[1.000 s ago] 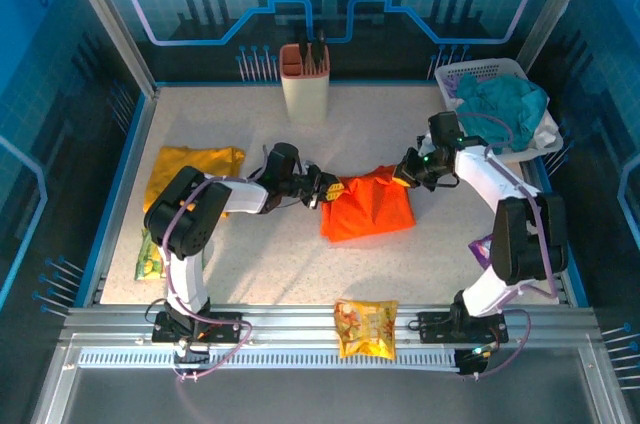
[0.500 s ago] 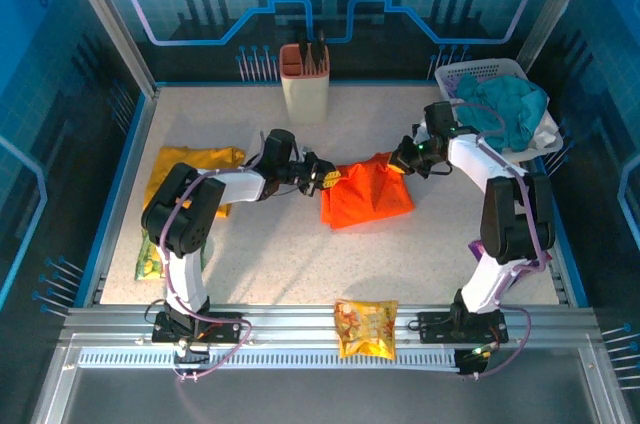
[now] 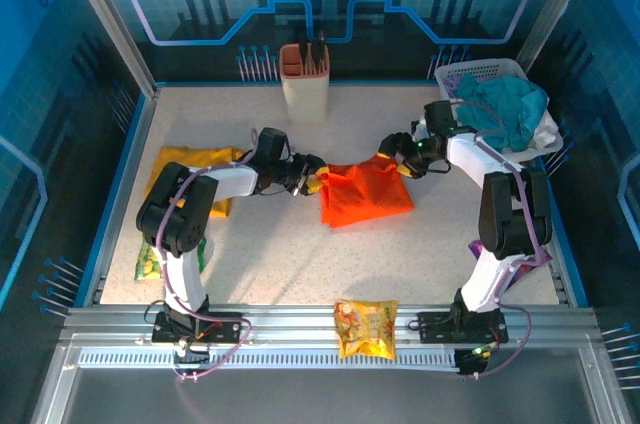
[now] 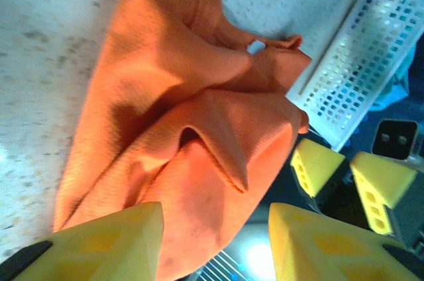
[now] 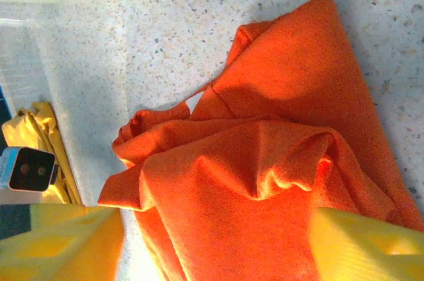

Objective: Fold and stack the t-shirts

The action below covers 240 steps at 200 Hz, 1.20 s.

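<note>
**Ana:** Orange stands out from above. Where does that shirt lie?

**Ben:** The orange shirt point(image 3: 366, 196) lies crumpled at the middle of the table point(image 3: 290, 254), between the two arms. The left gripper point(image 3: 314, 178) is at its left edge and the right gripper point(image 3: 392, 150) is at its far right corner.

**Ana:** And the other one?

**Ben:** The yellow shirt point(image 3: 195, 162) lies folded at the left side, well apart from the orange one. A white basket point(image 3: 470, 72) in the far right corner holds a teal cloth point(image 3: 505, 104). A beige holder point(image 3: 303, 92) stands at the far edge, and a snack packet point(image 3: 366, 328) lies on the rail point(image 3: 280, 324) at the near edge.

**Ana:** What about the left wrist camera?

**Ben:** The left gripper's yellow fingers point(image 4: 99, 241) stand apart. The creased orange cloth runs away from the gap between them and is not pinched. Past the shirt, the right gripper's fingers are also parted, just beside the basket wall.

**Ana:** And the right wrist camera?

**Ben:** Its fingers point(image 5: 371, 248) are spread wide and clamp nothing. The orange shirt lies bunched on the speckled table beyond them, and a strip of the yellow shirt shows at the left edge.
</note>
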Tool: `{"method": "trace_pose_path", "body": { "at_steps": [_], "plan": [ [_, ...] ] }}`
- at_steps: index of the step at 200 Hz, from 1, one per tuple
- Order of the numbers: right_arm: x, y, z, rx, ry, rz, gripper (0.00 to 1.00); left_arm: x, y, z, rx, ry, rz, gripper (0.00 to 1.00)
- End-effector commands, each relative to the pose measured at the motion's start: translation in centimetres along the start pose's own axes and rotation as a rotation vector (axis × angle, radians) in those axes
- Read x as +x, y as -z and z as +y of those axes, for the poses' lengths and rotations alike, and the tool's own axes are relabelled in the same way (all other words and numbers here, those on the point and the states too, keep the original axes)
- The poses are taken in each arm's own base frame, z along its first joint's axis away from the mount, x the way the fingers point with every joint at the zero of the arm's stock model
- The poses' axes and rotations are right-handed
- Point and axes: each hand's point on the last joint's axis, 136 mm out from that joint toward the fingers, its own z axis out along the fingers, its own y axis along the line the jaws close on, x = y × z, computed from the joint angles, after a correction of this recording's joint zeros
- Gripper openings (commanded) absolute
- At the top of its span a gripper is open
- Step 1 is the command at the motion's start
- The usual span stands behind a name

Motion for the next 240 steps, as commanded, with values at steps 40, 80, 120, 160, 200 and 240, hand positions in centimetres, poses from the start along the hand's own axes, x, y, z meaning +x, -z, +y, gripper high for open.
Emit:
{"method": "trace_pose_path", "body": {
  "at_steps": [40, 80, 120, 160, 200, 240],
  "plan": [
    [1.5, 4.6, 1.4, -0.073, 0.091, -0.062, 0.86, 3.7, 3.8, -3.8, -0.100, -0.268, -0.065, 0.47],
    [4.5, 5.6, 0.8, -0.101, 0.114, -0.046, 0.95, 7.1, 3.8, -4.6, -0.160, -0.442, -0.066, 0.51],
    [6.4, 6.0, 0.8, -0.175, 0.089, -0.053, 0.95, 9.5, 1.5, -5.8, -0.122, -0.511, -0.050, 0.52],
    [7.2, 5.1, 0.2, -0.248, 0.040, -0.082, 0.99, 10.2, -2.6, -5.9, -0.131, -0.503, 0.002, 0.50],
    [7.1, 3.6, 0.2, -0.336, 0.011, -0.089, 1.00, 9.4, -6.2, -5.8, -0.118, -0.476, 0.033, 0.49],
    [6.5, 2.4, 0.0, -0.385, -0.013, -0.104, 1.00, 6.8, -8.1, -5.5, -0.118, -0.457, -0.003, 0.48]
  ]
}}
